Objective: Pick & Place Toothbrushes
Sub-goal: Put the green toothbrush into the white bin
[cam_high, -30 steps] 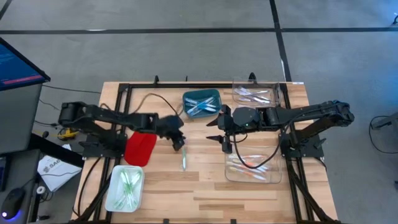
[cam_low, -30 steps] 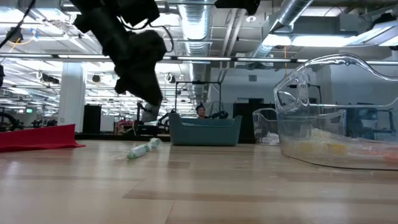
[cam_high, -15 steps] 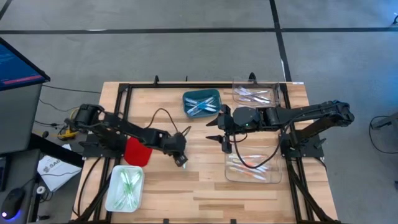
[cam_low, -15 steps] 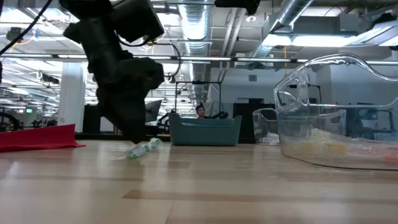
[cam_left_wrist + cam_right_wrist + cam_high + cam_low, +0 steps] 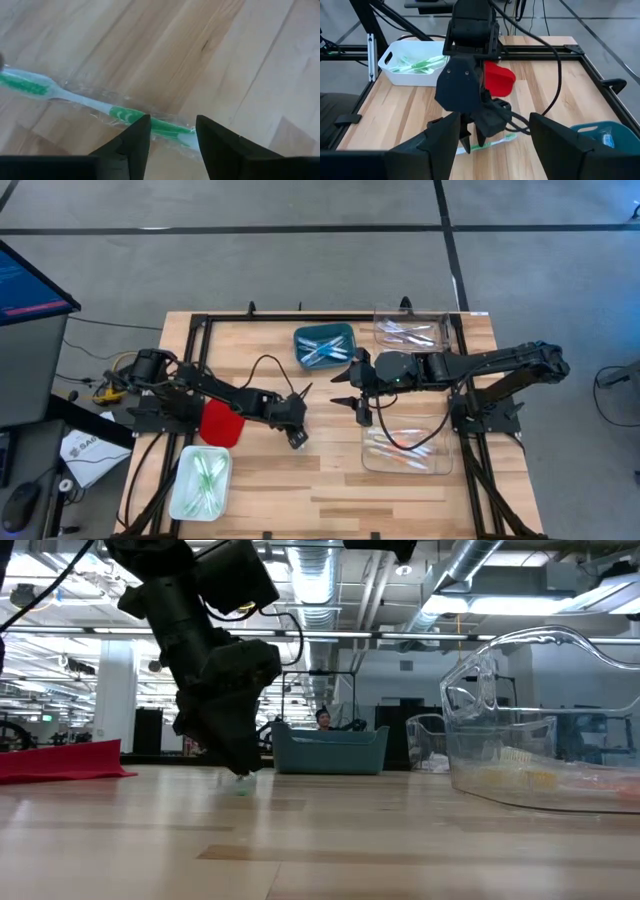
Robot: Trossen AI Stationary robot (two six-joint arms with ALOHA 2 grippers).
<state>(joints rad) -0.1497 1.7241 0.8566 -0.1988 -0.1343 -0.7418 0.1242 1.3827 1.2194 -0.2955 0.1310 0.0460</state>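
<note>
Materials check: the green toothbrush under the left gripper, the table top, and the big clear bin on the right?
Green toothbrush: looks like plastic, in a thin clear film wrapper that glints and crinkles. Table top: light wood planks, butcher-block style, visible grain and seams, matte. Clear bin: transparent glossy plastic, probably rigid; the room shows through it and its rim catches highlights.

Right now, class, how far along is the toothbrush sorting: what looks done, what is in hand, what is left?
Done: green brushes lie in the white bin, others in the teal bin and the two clear bins. In hand: the left gripper, jaws open, straddles a wrapped green toothbrush lying on the table; not yet gripped. Left: grasp it and bin it. The right gripper waits open beside a clear bin.
</note>
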